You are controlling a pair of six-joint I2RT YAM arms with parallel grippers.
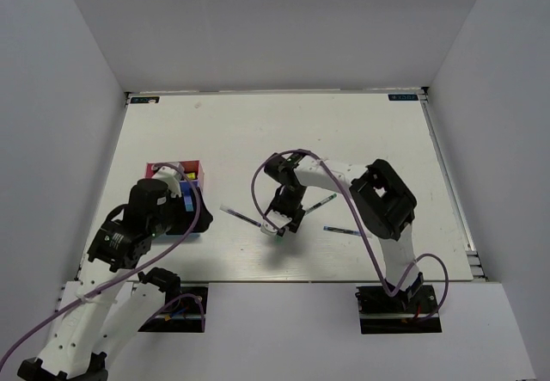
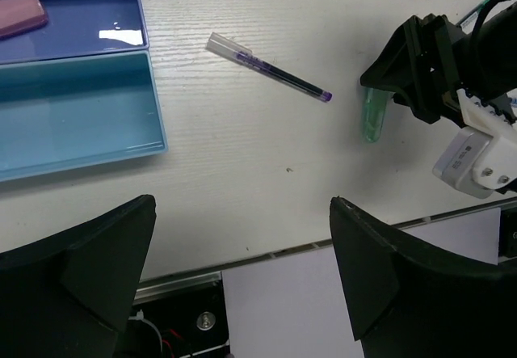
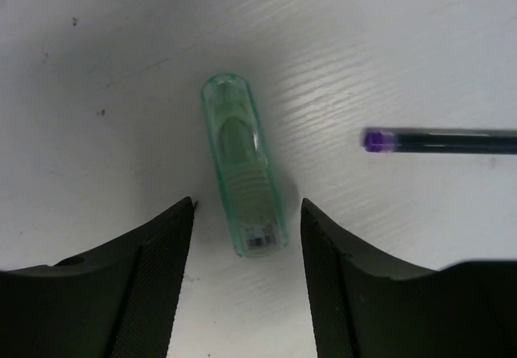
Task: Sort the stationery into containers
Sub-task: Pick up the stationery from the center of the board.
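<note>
Right gripper part open, straddling one end of the green clip — gaps both sides, nothing held. Clip lies flat mid-table, toward the near edge. Left gripper wide open, empty, beside the teal box. Risk: pinching only the tip of slick plastic — it could pivot or squirt out. Count: one clip, three pens, one pink box, one blue box, one teal.

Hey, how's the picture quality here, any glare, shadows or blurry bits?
Left wrist: a white glare patch on the floor of the darker blue box; the pen is sharp. Right wrist: the green clip is crisp, with a broad soft shadow to its left; the right gripper is dark in the foreground. Top external: even light, a faint shadow on the table near that gripper.
</note>
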